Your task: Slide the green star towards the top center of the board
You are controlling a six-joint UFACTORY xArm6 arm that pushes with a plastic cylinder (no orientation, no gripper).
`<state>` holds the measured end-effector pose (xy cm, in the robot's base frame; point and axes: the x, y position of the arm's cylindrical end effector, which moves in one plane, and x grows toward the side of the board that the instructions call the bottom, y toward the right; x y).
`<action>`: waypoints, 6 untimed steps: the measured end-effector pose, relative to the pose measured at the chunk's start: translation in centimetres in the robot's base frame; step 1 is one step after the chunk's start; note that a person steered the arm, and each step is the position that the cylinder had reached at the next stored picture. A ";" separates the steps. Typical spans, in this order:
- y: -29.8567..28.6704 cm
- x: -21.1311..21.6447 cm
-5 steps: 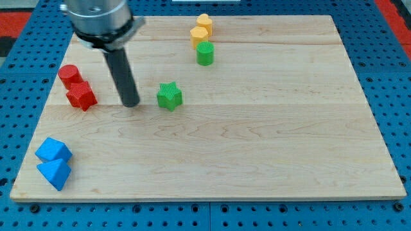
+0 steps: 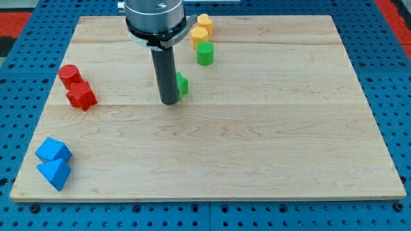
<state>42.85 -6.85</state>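
The green star (image 2: 183, 85) sits on the wooden board (image 2: 270, 128) a little left of centre and in its upper half, mostly hidden behind the dark rod, with only its right side showing. My tip (image 2: 169, 101) rests on the board at the star's left and lower side, seemingly touching it, though the contact itself is hidden; the arm carries no claw, just this straight rod, so there is nothing to open or close. Toward the top edge, above and to the right of the star, a green cylinder (image 2: 205, 54) stands just below two yellow blocks (image 2: 201, 29) that sit pressed together near the top centre, partly masked by the arm's housing. Near the left edge, a red cylinder (image 2: 69, 75) touches a red star (image 2: 81, 96) just below it. In the bottom-left corner, two blue blocks (image 2: 53, 162), angular in shape, lie against each other.
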 end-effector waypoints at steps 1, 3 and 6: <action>-1.4 -1.1; -1.3 -3.4; 1.5 -3.9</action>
